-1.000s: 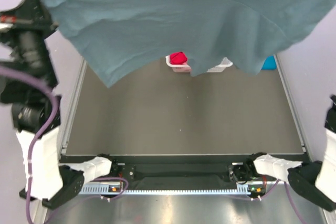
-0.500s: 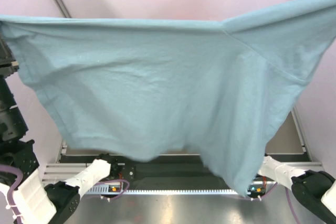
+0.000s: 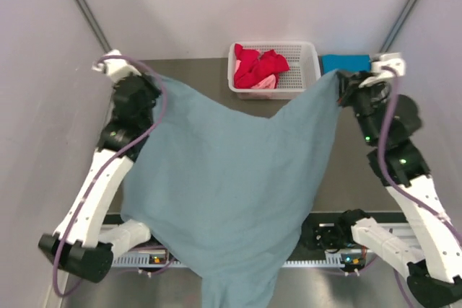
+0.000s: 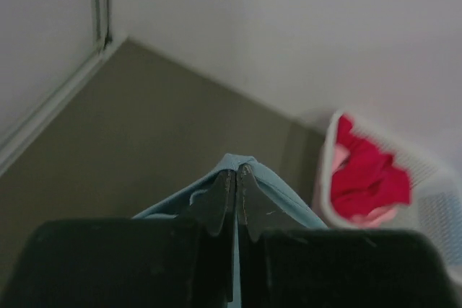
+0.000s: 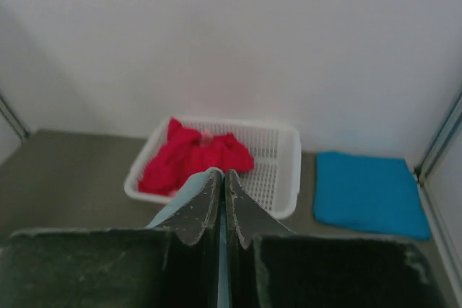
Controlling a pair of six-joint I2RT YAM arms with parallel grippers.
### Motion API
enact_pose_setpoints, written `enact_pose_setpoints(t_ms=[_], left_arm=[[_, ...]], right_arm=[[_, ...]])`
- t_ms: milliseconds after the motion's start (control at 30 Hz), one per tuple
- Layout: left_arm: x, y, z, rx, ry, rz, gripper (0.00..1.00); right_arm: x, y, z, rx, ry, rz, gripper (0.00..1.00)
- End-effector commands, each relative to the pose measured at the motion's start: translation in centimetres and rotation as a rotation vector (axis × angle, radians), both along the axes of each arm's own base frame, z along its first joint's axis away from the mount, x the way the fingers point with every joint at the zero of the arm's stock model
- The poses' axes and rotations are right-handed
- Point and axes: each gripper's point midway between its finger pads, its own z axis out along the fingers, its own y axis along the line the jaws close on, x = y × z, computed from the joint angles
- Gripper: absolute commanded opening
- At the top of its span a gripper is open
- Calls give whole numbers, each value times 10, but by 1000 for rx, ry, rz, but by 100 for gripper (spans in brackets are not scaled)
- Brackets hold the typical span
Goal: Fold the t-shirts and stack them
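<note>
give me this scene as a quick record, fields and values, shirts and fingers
left fingers: shut on one corner of the grey-blue shirt
right fingers: shut on another corner of it
grey-blue shirt: spread between the arms, draped past the near edge of the table
basket: red shirt and pink shirt inside
turquoise shirt: folded, right of the basket

Plain pale lilac walls (image 3: 216,5) close in the table (image 3: 346,171) on 3 sides, with 2 dark struts (image 3: 81,6) running up the far corners. The tabletop is matte olive-grey; a brushed steel surface (image 3: 339,293) borders its near edge. The light is soft and even.
</note>
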Motion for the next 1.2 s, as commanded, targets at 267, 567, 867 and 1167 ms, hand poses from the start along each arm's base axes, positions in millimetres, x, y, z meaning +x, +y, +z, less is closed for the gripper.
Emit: enact_pose_setpoints(t_ms=[267, 567, 867, 1167], left_arm=[[108, 2, -198, -48, 363, 16, 0], [195, -5, -261, -60, 491, -94, 0], [217, -5, -208, -101, 380, -138, 0], [147, 17, -23, -51, 34, -86, 0]], right_arm=[[84, -9, -173, -66, 270, -108, 0], [152, -36, -206, -81, 361, -143, 0], [170, -37, -165, -63, 329, -139, 0], [90, -43, -32, -54, 119, -121, 0]])
